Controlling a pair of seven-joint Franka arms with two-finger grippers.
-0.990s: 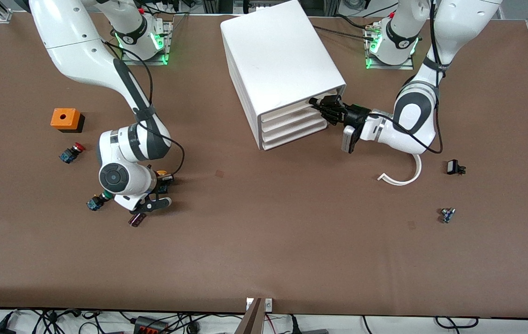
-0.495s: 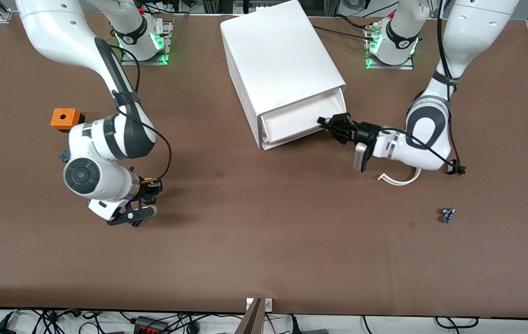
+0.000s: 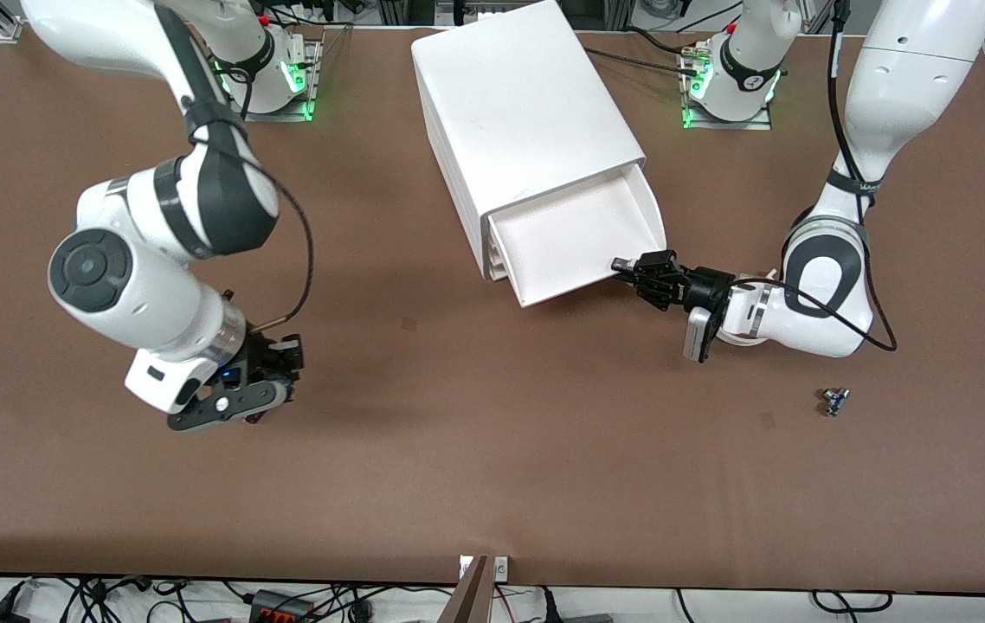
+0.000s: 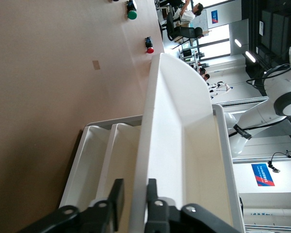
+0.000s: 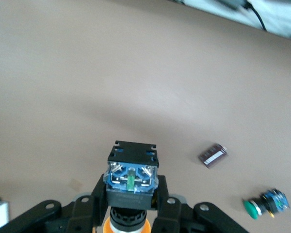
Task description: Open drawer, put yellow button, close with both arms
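The white cabinet [image 3: 527, 112] stands mid-table toward the bases. Its uppermost drawer [image 3: 579, 234] is pulled well out and looks empty. My left gripper [image 3: 631, 268] is shut on the drawer's front wall at the corner toward the left arm's end. In the left wrist view the wall [image 4: 153, 145] runs between the fingers of my left gripper [image 4: 134, 194]. My right gripper [image 3: 276, 368] hangs over bare table toward the right arm's end. In the right wrist view it [image 5: 131, 194] is shut on the yellow button [image 5: 131, 179], blue-and-black body outward and orange cap toward the palm.
A green-capped button [image 5: 262, 204] and a small dark chip [image 5: 212, 155] lie on the table under my right gripper. A red-capped button [image 4: 149, 48] shows in the left wrist view. A small blue-and-metal part [image 3: 834, 401] lies toward the left arm's end, nearer the front camera.
My left gripper has drawn the top drawer out of the cabinet toward the front camera. My right arm has risen off the table with the yellow button in its gripper.
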